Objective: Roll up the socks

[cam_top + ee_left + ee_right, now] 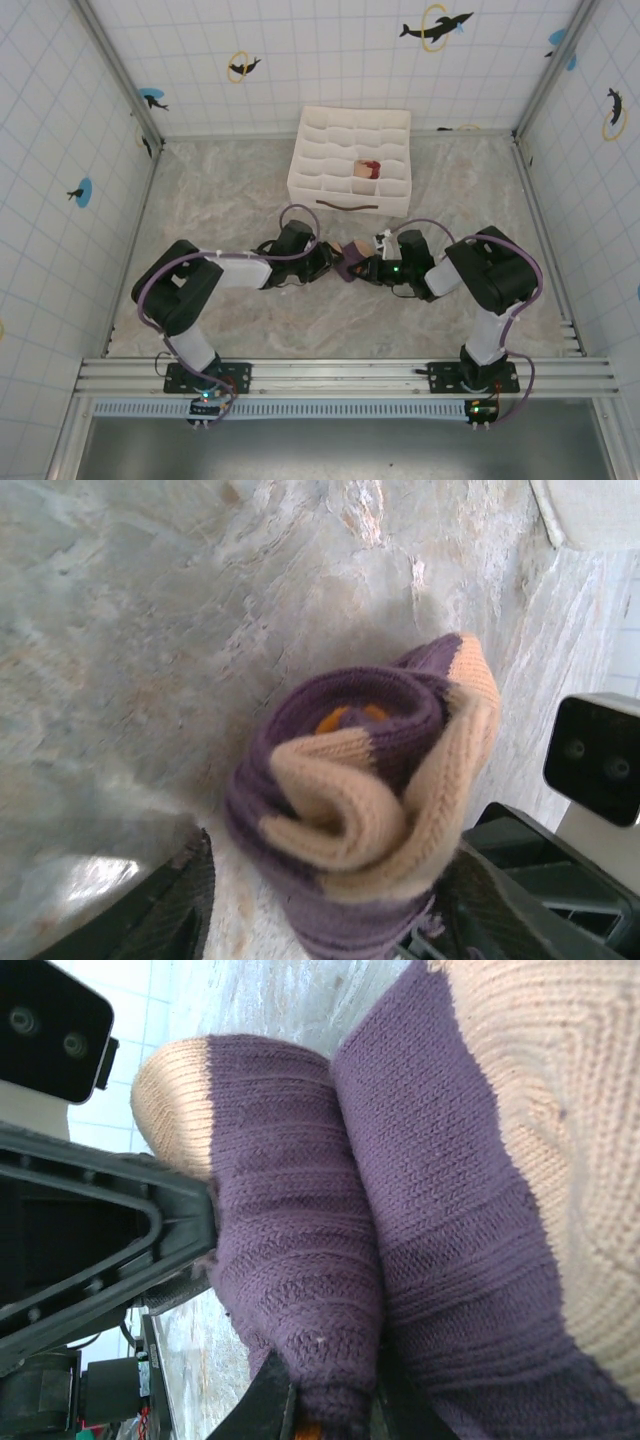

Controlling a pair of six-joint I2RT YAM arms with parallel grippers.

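One soft, springy purple-and-tan knitted sock roll (350, 810) is needing a hold across its folds; right gripper (325, 1410) jaws are pinching it, left gripper (335, 890) jaws are standing spread.

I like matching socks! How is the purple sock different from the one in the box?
The purple sock is purple and tan; the beige sock is beige and dark red. The purple sock lies on the table; the beige sock sits in a box compartment. Both look bundled up.
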